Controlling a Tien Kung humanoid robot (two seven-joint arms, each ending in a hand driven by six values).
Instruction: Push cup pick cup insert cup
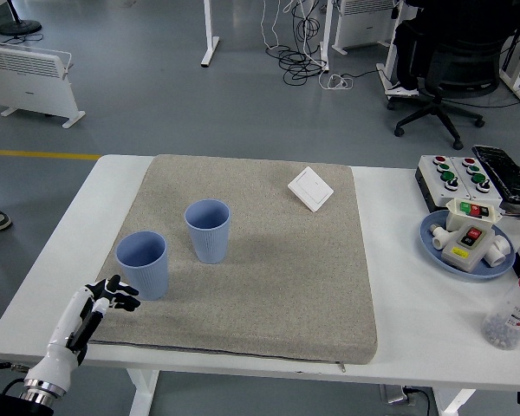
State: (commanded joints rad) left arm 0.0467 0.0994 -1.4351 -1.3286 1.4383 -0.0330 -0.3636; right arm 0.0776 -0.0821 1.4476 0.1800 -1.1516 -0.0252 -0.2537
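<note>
Blue ribbed cups sit on a grey, felt-like mat [269, 260] that covers most of my white table [416, 321]. The near cup [143, 264] stands upright close to the mat's left edge; the far cup [208, 230] stands upright just behind and to its right, the two near each other but apart. Both are tapered cylinders with open mouths and fine vertical grooves. A flat white square switch plate [310, 188] lies tilted near the mat's far right corner. Right of the cups I see a wide bare stretch of mat, reaching to its right and near edges. Off the mat, a blue plate [433, 244] carries button boxes near the table's right edge. My left robot hand [104, 299] comes in at the lower left, white-backed with black fingers [126, 301] loosely extended, grasping nothing, fingertips just beside the near cup's base; I cannot tell whether they touch it.
</note>
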